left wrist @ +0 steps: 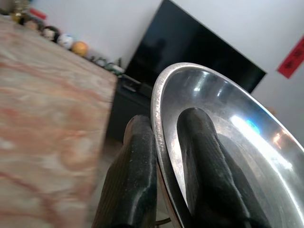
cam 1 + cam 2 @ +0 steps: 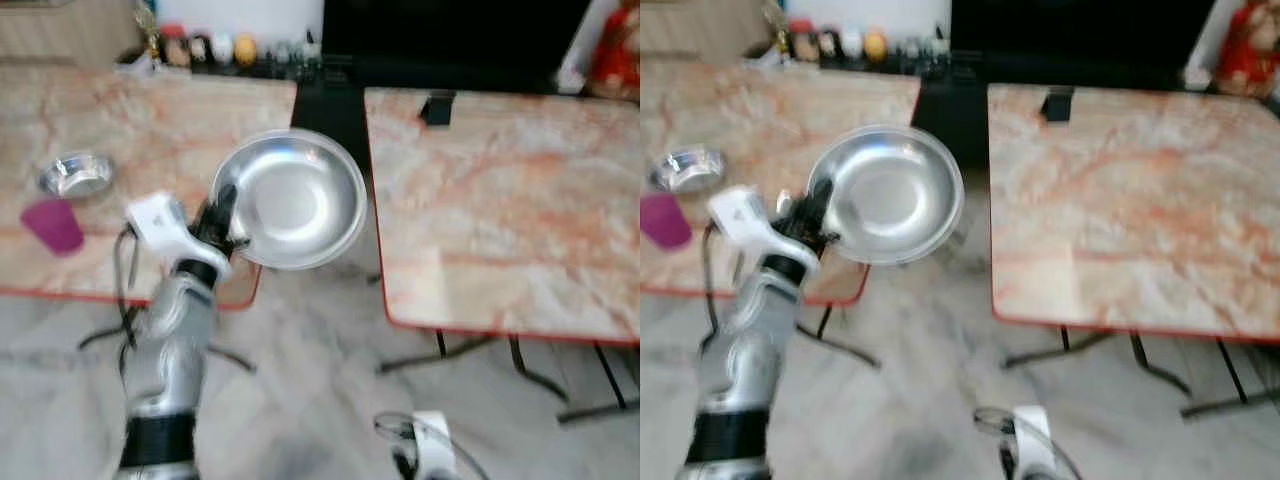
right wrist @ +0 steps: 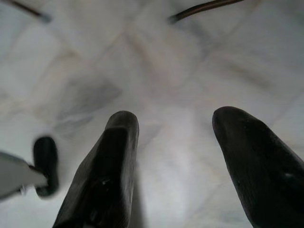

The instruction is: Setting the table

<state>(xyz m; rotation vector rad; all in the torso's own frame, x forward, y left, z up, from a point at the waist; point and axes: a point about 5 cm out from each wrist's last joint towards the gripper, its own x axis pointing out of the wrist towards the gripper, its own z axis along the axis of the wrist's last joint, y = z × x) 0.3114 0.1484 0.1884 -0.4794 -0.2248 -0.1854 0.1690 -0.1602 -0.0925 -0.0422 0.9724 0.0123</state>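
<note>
A round steel plate [image 2: 292, 198] hangs in the air over the gap between two marble-patterned tables. My left gripper [image 2: 222, 212] is shut on the plate's rim at its left side; in the left wrist view one finger [image 1: 133, 180] lies outside the rim of the steel plate [image 1: 228, 142] and the other inside. On the left table [image 2: 130, 130] stand a small steel bowl [image 2: 76, 175] and a purple cup [image 2: 54, 226]. The right table [image 2: 500, 200] is bare but for a small black object at its back edge. My right gripper [image 3: 175, 161] hangs low, open, over the floor.
A black TV and its dark stand [image 2: 440, 40] rise behind the tables. Small ornaments [image 2: 215, 48] line a shelf at the back. Red-edged table corners flank the narrow gap, and thin metal legs [image 2: 520, 365] show under the right table. Pale tiled floor [image 2: 320, 380] lies below.
</note>
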